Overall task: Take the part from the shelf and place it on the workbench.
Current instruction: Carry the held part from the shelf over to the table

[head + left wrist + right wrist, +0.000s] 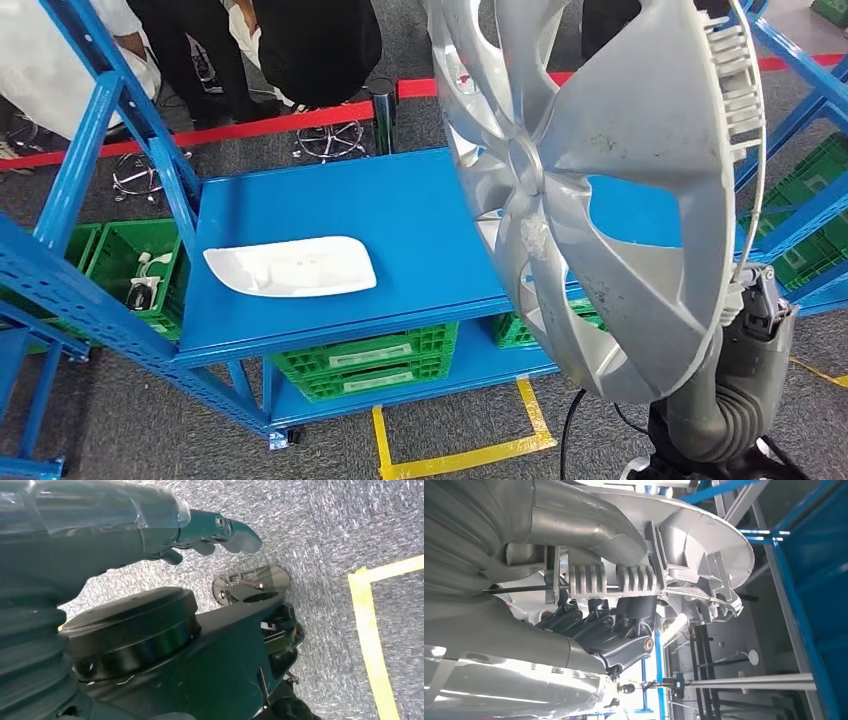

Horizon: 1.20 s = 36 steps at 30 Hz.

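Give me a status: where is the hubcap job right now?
Done: the silver hubcap is off the shelf, gripped at its rim by the right hand and held upright. In hand: it is being carried in the air in front of the blue workbench. Left: setting it down; a white panel already lies on the bench. The left hand hangs over the floor, holding nothing.

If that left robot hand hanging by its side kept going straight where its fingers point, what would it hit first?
Most likely the grey carpet floor. The left robot hand holds nothing, and its fingers point out over bare carpet, with yellow tape off to one side. Depth is hard to judge.
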### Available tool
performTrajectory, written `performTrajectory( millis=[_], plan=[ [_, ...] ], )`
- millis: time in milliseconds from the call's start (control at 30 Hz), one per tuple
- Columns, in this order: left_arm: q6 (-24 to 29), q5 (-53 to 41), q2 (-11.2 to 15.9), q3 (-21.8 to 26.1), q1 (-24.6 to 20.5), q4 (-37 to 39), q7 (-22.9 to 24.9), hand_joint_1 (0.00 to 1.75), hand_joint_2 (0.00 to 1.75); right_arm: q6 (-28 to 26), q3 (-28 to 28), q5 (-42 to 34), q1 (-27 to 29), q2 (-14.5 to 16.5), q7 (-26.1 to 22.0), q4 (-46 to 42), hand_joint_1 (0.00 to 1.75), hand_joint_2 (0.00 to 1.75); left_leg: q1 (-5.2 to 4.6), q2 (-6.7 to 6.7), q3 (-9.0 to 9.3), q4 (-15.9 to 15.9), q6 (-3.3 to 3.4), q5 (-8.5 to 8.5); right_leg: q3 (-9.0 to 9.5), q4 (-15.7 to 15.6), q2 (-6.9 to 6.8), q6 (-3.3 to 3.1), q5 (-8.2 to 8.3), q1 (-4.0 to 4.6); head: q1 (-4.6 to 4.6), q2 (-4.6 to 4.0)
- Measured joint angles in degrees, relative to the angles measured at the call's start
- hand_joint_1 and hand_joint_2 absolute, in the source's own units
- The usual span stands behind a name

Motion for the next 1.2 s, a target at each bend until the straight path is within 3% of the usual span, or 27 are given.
performTrajectory(
  millis=[67, 133, 167, 200, 267, 333, 400, 500, 567, 633, 667, 700, 733, 767, 833, 867, 900, 1000, 1067, 1167, 1200],
  plan=[
    [0.0, 0.0, -0.3, 0.0, 0.0, 0.0, -0.1, 0.0, 1.75, 0.0, 0.0, 0.0, 0.0, -0.2, 0.0, -0.2, 1.75, 1.75, 0.14, 0.07, -0.14, -0.3, 0.55, 0.4, -1.55, 4.1, 0.03, 0.51, -3.08, -0.12, 0.59, 0.0],
    [0.0, 0.0, -0.5, 0.0, 0.0, 0.0, -0.1, 0.0, 1.75, 0.0, 0.0, 0.0, 0.1, -0.3, 0.0, -0.2, 1.75, 1.75, -0.03, 0.12, -0.39, -0.3, 0.87, 0.6, -4.46, 11.8, 0.05, 0.78, -7.1, -0.11, 1.33, 0.0],
    [0.0, 0.0, -0.6, 0.0, 0.0, 0.0, -0.1, 0.0, 1.75, 0.0, 0.0, 0.0, 0.1, -0.3, 0.0, -0.2, 1.75, 1.75, -0.14, 0.14, -0.51, -0.2, 0.97, 0.69, -5.59, 14.9, 0.05, 0.81, -8.31, -0.1, 1.56, 0.0],
    [0.0, 0.0, -0.6, 0.0, 0.0, 0.0, -0.1, 0.0, 1.75, 0.0, 0.0, 0.0, 0.1, -0.3, 0.0, -0.2, 1.75, 1.75, -0.27, 0.14, -0.6, -0.2, 1.04, 0.78, -5.78, 15.9, 0.05, 0.73, -8.26, -0.09, 1.73, 0.0],
    [0.0, 0.0, -0.6, 0.0, 0.0, 0.0, -0.1, 0.0, 1.75, 0.0, -0.1, 0.0, 0.2, -0.3, 0.0, -0.2, 1.75, 1.75, -0.52, 0.08, -0.64, -0.2, 1.05, 0.91, -3.32, 11.5, 0.05, 0.28, -5.22, -0.04, 2.06, 0.0],
    [0.0, 0.0, -0.8, 0.0, 0.0, 0.0, 0.0, 0.0, 1.75, 0.0, -0.1, 0.0, 0.2, -0.3, -0.1, -0.3, 1.75, 1.75, -0.8, 0.02, -0.72, -0.1, 0.86, 1.06, 0.66, 3.4, 0.06, -0.48, -1.75, 0.17, 2.35, 0.0],
    [0.0, 0.0, -0.9, 0.0, 0.0, 0.0, 0.2, 0.0, 1.75, 0.1, -0.2, 0.0, 0.2, -0.4, -0.1, -0.4, 1.75, 1.75, -0.99, 0.06, -1.13, 0.0, 0.38, 1.36, 2.46, -0.9, 0.08, -1.03, -0.66, 0.39, 2.44, 0.0],
    [0.0, 0.0, -0.9, 0.0, 0.0, 0.0, 0.4, 0.0, 1.75, 0.1, -0.2, 0.0, 0.4, -0.4, -0.2, -0.6, 1.75, 1.75, -1.0, 0.18, -1.71, 0.3, -0.52, 1.4, 2.19, -1.5, 0.02, -1.56, -0.19, 0.33, 2.32, 0.0],
    [0.0, 0.0, -0.9, 0.0, 0.0, 0.0, 0.7, 0.0, 1.75, 0.1, -0.4, 0.0, 0.5, -0.4, -0.2, -0.6, 1.75, 1.75, -0.82, 0.22, -2.92, 3.4, -1.18, -1.25, 1.94, -1.9, -0.21, -2.05, 0.42, 0.07, 1.8, 0.0],
    [0.0, 0.0, -0.9, 0.0, 0.0, 0.0, 1.2, 0.0, 1.75, 0.1, -0.6, 0.0, 0.6, -0.4, -0.3, -0.7, 1.75, 1.75, -0.42, 0.25, -5.6, 10.5, -1.86, -5.68, 1.39, -1.8, -0.42, -2.29, 0.81, 0.04, 0.96, 0.0],
    [0.0, 0.0, -0.9, 0.0, 0.0, 0.0, 1.3, 0.0, 1.75, 0.1, -0.6, 0.0, 0.7, -0.4, -0.3, -0.7, 1.75, 1.75, -0.23, 0.25, -6.84, 13.9, -2.11, -7.24, 1.06, -1.7, -0.49, -2.26, 0.96, 0.04, 0.67, 0.0],
    [0.0, 0.0, -0.8, 0.0, 0.0, 0.0, 1.5, 0.0, 1.75, 0.1, -0.6, 0.0, 0.8, -0.4, -0.3, -0.6, 1.75, 1.75, -0.06, 0.26, -7.33, 15.7, -2.3, -7.77, 0.74, -1.5, -0.54, -2.21, 1.07, 0.03, 0.51, 0.0],
    [0.0, 0.0, -0.8, 0.0, 0.0, 0.0, 1.6, 0.0, 1.75, 0.0, -0.6, 0.0, 0.8, -0.4, -0.3, -0.6, 1.75, 1.75, 0.08, 0.29, -6.75, 15.4, -2.42, -7.18, 0.45, -1.3, -0.56, -2.13, 1.16, 0.0, 0.45, 0.0],
    [0.0, 0.0, -0.8, 0.0, 0.0, 0.0, 1.6, 0.0, 1.75, 0.0, -0.6, 0.0, 0.8, -0.4, -0.4, -0.6, 1.75, 1.75, 0.22, 0.32, -5.07, 12.9, -2.48, -5.64, 0.22, -1.0, -0.56, -2.02, 1.21, -0.06, 0.39, 0.0],
    [0.0, 0.1, -0.7, 0.0, 0.0, 0.0, 1.7, 0.0, 1.75, 0.0, -0.7, 0.0, 0.9, -0.4, -0.4, -0.7, 1.75, 1.75, 0.33, 0.28, -0.59, 5.2, -2.43, -2.64, -0.13, -0.5, -0.54, -1.62, 1.2, -0.08, 0.2, 0.0],
    [0.0, 0.1, -0.7, 0.0, -0.1, 0.0, 1.7, 0.0, 1.75, 0.0, -0.8, 0.0, 0.9, -0.4, -0.5, -0.7, 1.75, 1.75, 0.3, 0.24, 0.88, 2.4, -2.24, -1.94, -0.36, -0.3, -0.51, -1.29, 1.24, -0.02, 0.1, 0.0],
    [0.0, 0.1, -0.6, 0.0, -0.1, 0.0, 1.7, 0.0, 1.75, 0.0, -0.8, 0.0, 0.8, -0.4, -0.6, -0.7, 1.75, 1.75, 0.22, 0.19, 1.49, 1.0, -1.95, -1.8, -0.59, -0.1, -0.5, -0.89, 1.34, 0.02, 0.12, 0.0],
    [-0.1, 0.6, -0.5, 0.0, -0.1, 0.1, 1.8, 0.0, 1.75, 0.1, -0.9, 0.1, 0.9, -0.3, -0.7, -0.6, 1.75, 1.75, 0.05, 0.17, 0.96, 0.5, -0.63, -1.28, -1.14, 0.0, -0.48, 0.29, 1.69, -0.16, 0.3, 0.0],
    [-0.4, 1.4, -0.3, 0.0, -0.1, 0.1, 1.7, 0.0, 1.75, 0.4, -0.7, 0.1, 0.6, -0.1, -0.8, -0.5, 1.75, 1.75, 0.13, 0.3, 0.39, 0.3, 0.34, -0.53, -2.16, 2.3, -0.41, 0.8, -0.53, -0.25, 0.74, 0.0],
    [-1.3, 2.8, 0.2, 0.0, -0.2, 0.1, 1.7, 0.0, 1.75, 1.3, 0.2, 0.0, -0.9, 0.9, -1.3, 0.8, 1.75, 1.75, -0.17, 0.82, -0.84, 0.2, 1.08, 0.44, -5.73, 12.8, -0.32, 1.1, -7.26, -0.24, 1.98, 0.0],
    [-1.7, 3.2, 0.4, 0.0, -0.1, 0.1, 1.8, 0.0, 1.75, 1.5, 0.8, -0.1, -1.6, 1.4, -1.5, 1.5, 1.75, 1.75, -0.38, 1.04, -1.26, 0.2, 1.15, 0.76, -6.32, 15.4, -0.31, 1.04, -8.37, -0.22, 2.25, 0.0]
  ],
)
